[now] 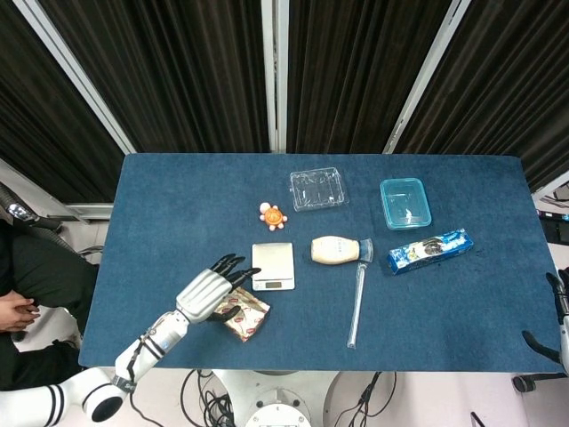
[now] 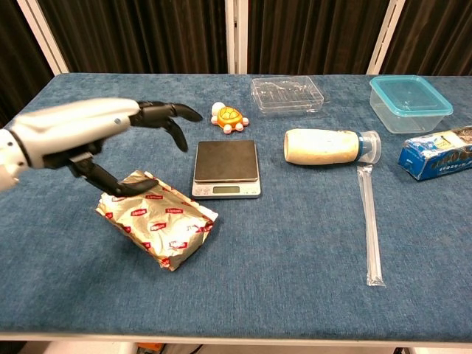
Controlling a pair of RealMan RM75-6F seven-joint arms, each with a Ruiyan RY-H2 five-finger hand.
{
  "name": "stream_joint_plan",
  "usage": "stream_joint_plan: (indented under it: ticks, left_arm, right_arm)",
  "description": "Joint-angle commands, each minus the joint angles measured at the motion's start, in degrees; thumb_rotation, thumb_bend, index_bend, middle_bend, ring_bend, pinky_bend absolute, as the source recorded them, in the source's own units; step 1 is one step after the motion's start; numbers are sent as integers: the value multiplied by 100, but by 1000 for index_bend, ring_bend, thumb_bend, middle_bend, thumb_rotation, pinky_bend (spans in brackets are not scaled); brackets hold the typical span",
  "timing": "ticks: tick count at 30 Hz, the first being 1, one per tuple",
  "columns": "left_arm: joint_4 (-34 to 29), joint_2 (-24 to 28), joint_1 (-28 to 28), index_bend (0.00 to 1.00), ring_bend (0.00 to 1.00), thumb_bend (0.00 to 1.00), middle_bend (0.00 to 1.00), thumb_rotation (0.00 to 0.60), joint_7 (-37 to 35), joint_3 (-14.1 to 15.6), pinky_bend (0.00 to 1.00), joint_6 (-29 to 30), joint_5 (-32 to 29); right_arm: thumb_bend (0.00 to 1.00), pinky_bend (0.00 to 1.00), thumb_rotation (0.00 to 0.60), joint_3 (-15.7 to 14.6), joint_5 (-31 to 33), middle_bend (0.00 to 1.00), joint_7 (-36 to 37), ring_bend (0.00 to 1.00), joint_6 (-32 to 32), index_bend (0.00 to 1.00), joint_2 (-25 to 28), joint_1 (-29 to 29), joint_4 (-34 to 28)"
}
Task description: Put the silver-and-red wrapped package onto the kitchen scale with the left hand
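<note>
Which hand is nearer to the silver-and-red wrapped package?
Left. The left hand hovers open over the package; the right hand sits at the table's far right edge.

surface: tabletop (image 1: pixel 178 196) covered in blue fabric | backdrop: black pleated curtains (image 1: pixel 196 71) crossed by white frame bars (image 1: pixel 274 76) | floor: pale, with cables (image 1: pixel 200 391) under the near edge | light: even, indoor

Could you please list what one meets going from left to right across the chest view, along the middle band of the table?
Left hand → silver-and-red wrapped package → kitchen scale → bottle lying on its side → long clear-wrapped straw → blue snack package.
</note>
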Motion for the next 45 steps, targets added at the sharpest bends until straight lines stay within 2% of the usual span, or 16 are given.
stream_joint_plan:
  ticks: [1, 7, 12, 16, 25, 45]
  left_arm:
    - [165, -184, -83, 79, 0, 359, 260, 600, -31, 54, 13, -9, -21]
    - [391, -453, -249, 74, 0, 389, 260, 600, -107, 94, 2, -116, -104]
    - [512, -555, -389, 74, 0, 606, 238, 600, 45, 128, 0, -249, -184]
    - [550, -610, -437, 74, 0, 709, 219, 600, 226, 148, 0, -292, -291]
    - [727, -727, -490, 74, 0, 722, 223, 600, 661, 193, 0, -312, -523]
    - [825, -794, -580, 73, 0, 769, 238, 600, 659, 303, 0, -408, -814]
  right_arm:
    - [72, 0, 600, 23, 53, 0, 51, 0, -11, 0, 11, -12, 27]
    - [75, 0, 600, 26, 98, 0, 168, 0, -75, 0, 6, -11, 107]
    - [58, 0, 600, 23, 104, 0, 346, 0, -149, 0, -16, 7, 186]
    - [43, 0, 600, 40, 116, 0, 404, 0, -176, 0, -31, 24, 243]
    - [39, 0, 600, 47, 154, 0, 472, 0, -254, 0, -64, 47, 325]
    - [17, 0, 600, 52, 175, 0, 608, 0, -288, 0, -128, 41, 428]
